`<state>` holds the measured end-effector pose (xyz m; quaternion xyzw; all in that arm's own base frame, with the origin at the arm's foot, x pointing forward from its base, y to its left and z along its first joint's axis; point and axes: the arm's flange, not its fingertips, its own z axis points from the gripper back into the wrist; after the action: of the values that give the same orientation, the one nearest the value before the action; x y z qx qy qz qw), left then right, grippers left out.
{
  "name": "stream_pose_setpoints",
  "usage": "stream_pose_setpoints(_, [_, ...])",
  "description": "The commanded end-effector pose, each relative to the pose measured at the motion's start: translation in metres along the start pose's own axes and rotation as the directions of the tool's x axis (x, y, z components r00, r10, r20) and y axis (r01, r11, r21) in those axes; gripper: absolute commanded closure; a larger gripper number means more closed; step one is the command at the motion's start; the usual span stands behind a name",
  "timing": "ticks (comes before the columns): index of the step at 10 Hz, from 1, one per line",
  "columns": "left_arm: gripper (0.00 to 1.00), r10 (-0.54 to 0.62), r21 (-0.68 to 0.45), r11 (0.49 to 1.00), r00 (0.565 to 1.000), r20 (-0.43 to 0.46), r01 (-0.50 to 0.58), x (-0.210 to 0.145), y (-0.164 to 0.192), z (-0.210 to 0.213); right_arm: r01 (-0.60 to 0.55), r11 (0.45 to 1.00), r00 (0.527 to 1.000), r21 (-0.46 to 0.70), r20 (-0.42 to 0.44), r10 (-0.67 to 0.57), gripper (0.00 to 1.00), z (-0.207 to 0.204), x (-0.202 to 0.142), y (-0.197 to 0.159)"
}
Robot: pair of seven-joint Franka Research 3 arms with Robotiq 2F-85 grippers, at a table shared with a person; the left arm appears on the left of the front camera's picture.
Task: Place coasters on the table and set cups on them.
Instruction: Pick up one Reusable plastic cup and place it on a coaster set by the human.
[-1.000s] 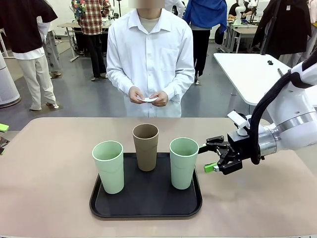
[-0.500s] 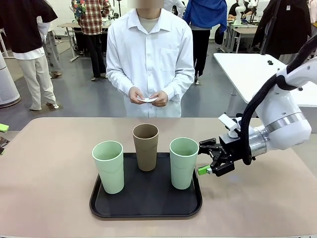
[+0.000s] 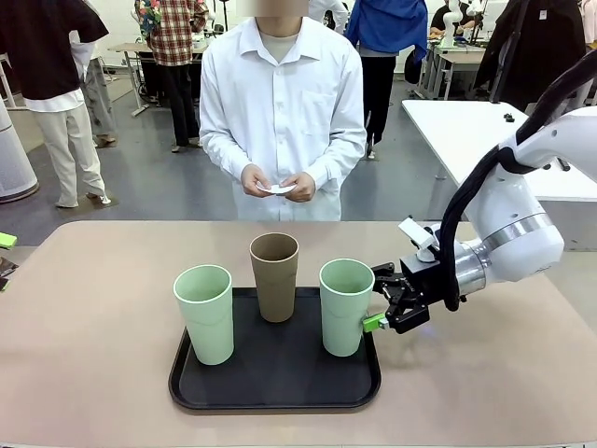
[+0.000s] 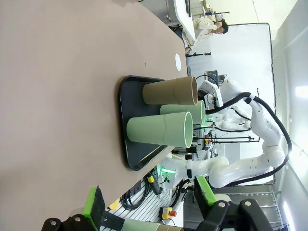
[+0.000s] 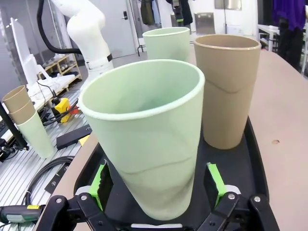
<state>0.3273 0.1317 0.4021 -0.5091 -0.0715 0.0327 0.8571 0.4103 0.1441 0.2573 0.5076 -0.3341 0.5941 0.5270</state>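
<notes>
While all three cups stand on the black tray point(image 3: 275, 390), none has reached a coaster, so the task looks barely begun. The left mint cup point(image 3: 204, 313) sits at the tray's near left, the brown cup point(image 3: 274, 276) farther back in the middle, and the right mint cup point(image 3: 346, 306) at the near right. The tray rests near the robot's edge of the table point(image 3: 93, 308).

Across the table, the person's hands point(image 3: 300, 186) hold something thin and white, apparently the coasters point(image 3: 278, 188); how many cannot be told. What looks like one coaster can be seen laid on the tabletop.

The right gripper point(image 3: 377, 297) is level with the right mint cup. In the right wrist view its green pads point(image 5: 215, 183) stand spread on either side of that cup, not visibly pressing it. The left gripper point(image 4: 149, 199) hangs well apart from the tray, fingers likewise spread and empty.

Left to do, by this showing: laying the remaining coasters, then lifting each cup off the tray onto one. The grasp on the right mint cup seems the step in hand.
</notes>
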Motion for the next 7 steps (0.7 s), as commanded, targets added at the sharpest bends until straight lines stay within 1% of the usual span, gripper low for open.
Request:
stream_pose_setpoints(1, [0.00, 0.003, -0.011, 1.000, 1.000, 0.010, -0.003, 0.000, 0.000, 0.002, -0.034, 0.999, 0.999, 0.042, 0.010, 0.034, 0.00, -0.003, -0.002, -0.003])
stream_pose_setpoints(3, [0.00, 0.003, -0.011, 1.000, 1.000, 0.010, -0.003, 0.000, 0.000, 0.002, -0.042, 0.998, 0.999, 0.051, 0.007, 0.042, 0.00, -0.006, -0.001, -0.003])
stream_pose_setpoints(7, [0.00, 0.003, -0.011, 1.000, 1.000, 0.010, -0.003, 0.000, 0.000, 0.002, -0.042, 0.996, 0.999, 0.085, -0.019, 0.043, 0.00, -0.027, 0.002, -0.012])
